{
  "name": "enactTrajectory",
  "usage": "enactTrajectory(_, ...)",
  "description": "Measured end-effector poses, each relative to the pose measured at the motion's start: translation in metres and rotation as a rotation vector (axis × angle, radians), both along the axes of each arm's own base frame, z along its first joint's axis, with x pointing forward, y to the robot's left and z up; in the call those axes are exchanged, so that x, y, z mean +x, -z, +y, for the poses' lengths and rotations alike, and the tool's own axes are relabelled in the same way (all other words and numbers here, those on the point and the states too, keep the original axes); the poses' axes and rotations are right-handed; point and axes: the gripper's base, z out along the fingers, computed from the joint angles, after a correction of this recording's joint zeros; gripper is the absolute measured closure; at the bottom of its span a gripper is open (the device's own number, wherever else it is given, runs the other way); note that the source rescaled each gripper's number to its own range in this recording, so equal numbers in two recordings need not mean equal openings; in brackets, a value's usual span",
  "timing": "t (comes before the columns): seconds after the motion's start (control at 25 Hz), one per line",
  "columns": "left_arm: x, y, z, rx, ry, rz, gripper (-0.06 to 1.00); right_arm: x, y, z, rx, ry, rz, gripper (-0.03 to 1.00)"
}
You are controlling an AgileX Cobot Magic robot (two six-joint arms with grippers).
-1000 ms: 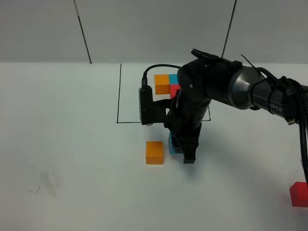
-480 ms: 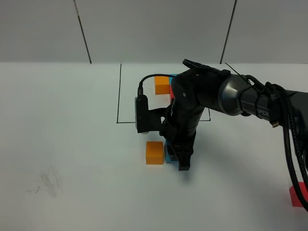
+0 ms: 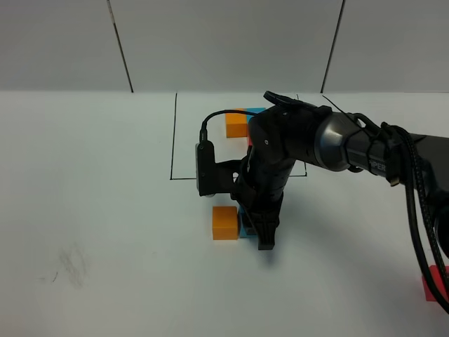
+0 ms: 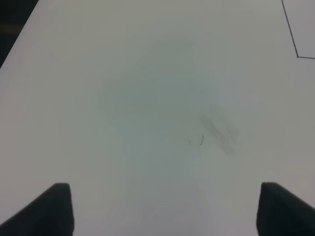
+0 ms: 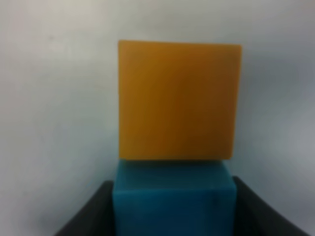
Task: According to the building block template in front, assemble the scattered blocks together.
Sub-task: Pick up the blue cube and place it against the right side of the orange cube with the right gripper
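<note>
Reaching across the middle of the exterior high view, the black right gripper (image 3: 263,239) pointed down at the white table (image 3: 105,210). It pinched the small matte blue cube (image 3: 246,226) between its dark fingers (image 5: 93,216), which pressed on two opposite sides of it. The blue cube was just below the lower line of the thin black drawn rectangle (image 3: 173,140). Its left face touched the small matte orange cube (image 3: 225,223), and the right wrist view showed no gap between the two. The small matte red cube (image 3: 433,284) lay well apart, at the lower right edge of the frame, partly cut off. The building block template (image 3: 236,124) stood inside the rectangle, in the upper middle of the frame. Its orange cube was plain to see, while the arm hid most of its blue and red ones. The left gripper (image 4: 167,211) was seen only in its own wrist view, with its two dark fingers spread wide above the table, where a faint grey smudge (image 4: 219,132) showed.
</note>
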Motion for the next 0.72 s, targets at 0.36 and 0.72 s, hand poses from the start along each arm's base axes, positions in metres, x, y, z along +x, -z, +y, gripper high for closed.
enactTrajectory(0.36, 0.0, 0.0, 0.0, 0.0, 0.0, 0.0, 0.27, 0.0007, 0.0054, 0.0006, -0.002, 0.001, 0.004, 0.76)
enactTrajectory(0.72, 0.0, 0.0, 0.0, 0.0, 0.0, 0.0, 0.27, 0.0015, 0.0055, -0.0008, -0.019, -0.011, -0.006, 0.76)
